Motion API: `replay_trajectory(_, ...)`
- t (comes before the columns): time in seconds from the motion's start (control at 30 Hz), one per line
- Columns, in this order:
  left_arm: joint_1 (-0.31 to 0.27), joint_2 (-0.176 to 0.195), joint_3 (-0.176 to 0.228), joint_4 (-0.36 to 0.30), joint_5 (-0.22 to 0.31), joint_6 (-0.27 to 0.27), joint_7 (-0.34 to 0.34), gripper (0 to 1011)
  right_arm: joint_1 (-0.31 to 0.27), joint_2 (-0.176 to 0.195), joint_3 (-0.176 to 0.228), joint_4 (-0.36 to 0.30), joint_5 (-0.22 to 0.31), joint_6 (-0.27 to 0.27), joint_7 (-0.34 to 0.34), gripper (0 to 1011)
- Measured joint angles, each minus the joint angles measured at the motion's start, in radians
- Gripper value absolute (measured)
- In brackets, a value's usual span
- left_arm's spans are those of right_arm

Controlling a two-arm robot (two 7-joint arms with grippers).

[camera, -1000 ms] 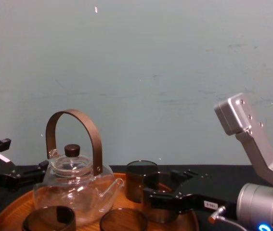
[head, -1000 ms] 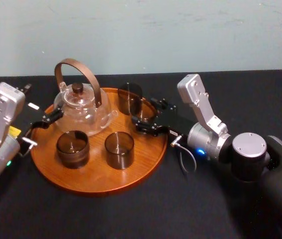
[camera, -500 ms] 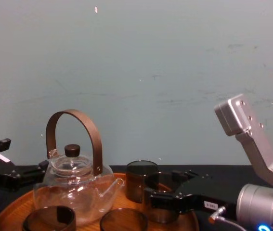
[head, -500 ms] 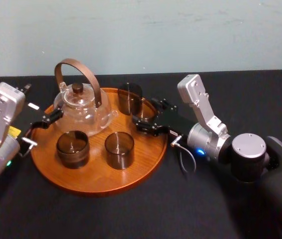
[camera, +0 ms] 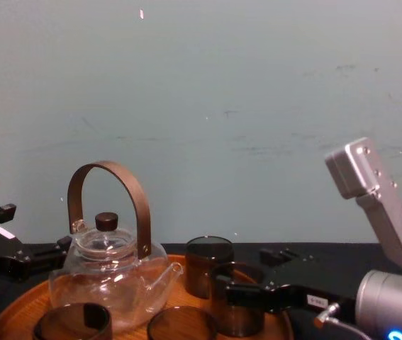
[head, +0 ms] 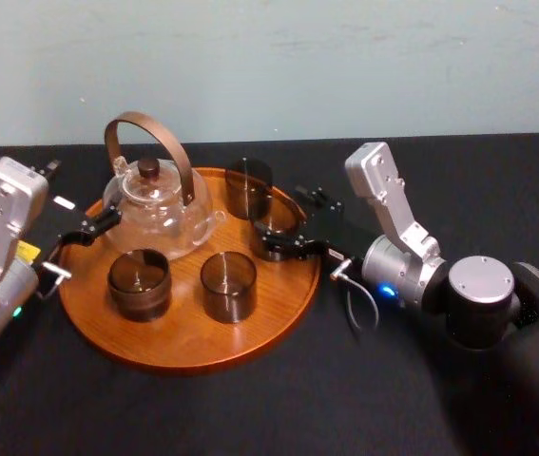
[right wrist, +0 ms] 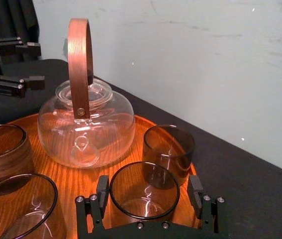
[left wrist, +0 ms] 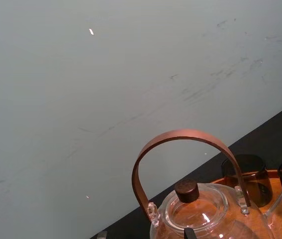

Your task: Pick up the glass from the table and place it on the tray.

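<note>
While loose — right tool [right wrist: 149, 185] astride glass [right wrist: 141, 201]

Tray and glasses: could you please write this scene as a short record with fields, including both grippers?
tray: round, wooden, on the black table
teapot: clear glass, on the tray's back left
placed glass: upright on the tray near its right rim
other glasses: back glass, front left glass, front middle glass
right gripper: open, fingers on either side of the placed glass, not touching it
left gripper: open, parked by the tray's left rim
</note>
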Motion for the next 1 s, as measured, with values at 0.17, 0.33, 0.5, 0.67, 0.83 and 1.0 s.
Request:
replay_trajectory(0.17,0.0,0.0,0.0,0.0,0.0,0.0,0.0,1001,-0.03,0.027,0.013,-0.072,0.002,0.017,-0.013,1002)
replay_trajectory(0.33,0.0,0.0,0.0,0.0,0.0,0.0,0.0,1001,-0.079,0.065,0.035,-0.176,0.017,0.032,-0.023,1002)
replay_trajectory(0.5,0.0,0.0,0.0,0.0,0.0,0.0,0.0,1001,-0.134,0.103,0.055,-0.275,0.034,0.037,-0.027,1002)
replay_trajectory(0.67,0.0,0.0,0.0,0.0,0.0,0.0,0.0,1001,-0.201,0.147,0.085,-0.375,0.055,0.034,-0.041,1002)
replay_trajectory(0.83,0.0,0.0,0.0,0.0,0.0,0.0,0.0,1001,-0.268,0.184,0.132,-0.44,0.068,0.024,-0.076,1002)
replay_trajectory(1.0,0.0,0.0,0.0,0.0,0.0,0.0,0.0,1001,-0.31,0.201,0.183,-0.455,0.092,0.018,-0.098,1002)
